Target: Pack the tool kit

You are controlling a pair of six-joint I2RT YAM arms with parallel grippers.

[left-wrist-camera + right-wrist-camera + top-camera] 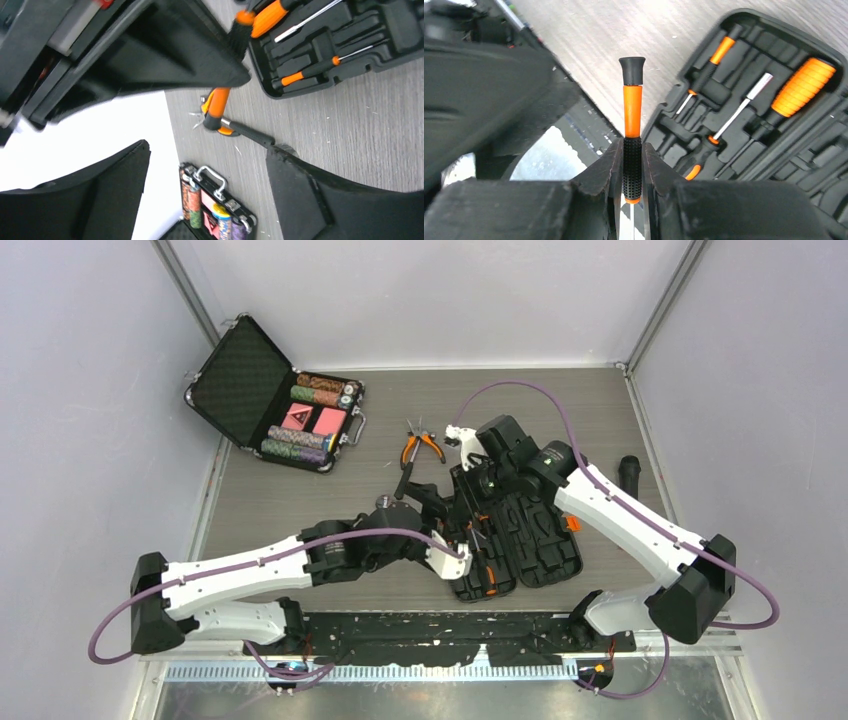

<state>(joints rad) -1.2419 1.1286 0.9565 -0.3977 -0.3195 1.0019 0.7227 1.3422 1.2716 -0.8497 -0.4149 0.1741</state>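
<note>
The right hand (631, 167) is clamping a small orange-and-black screwdriver (632, 107) by its grip, while the left hand (209, 147) is hanging open. The tool kit (555, 540) is lying open mid-way along the counter (290, 490), toward its near edge.

A robotics lab cell: bare pale walls (80, 390), metal corner posts (190, 292), a grey wood-grain tabletop (280, 500).
</note>
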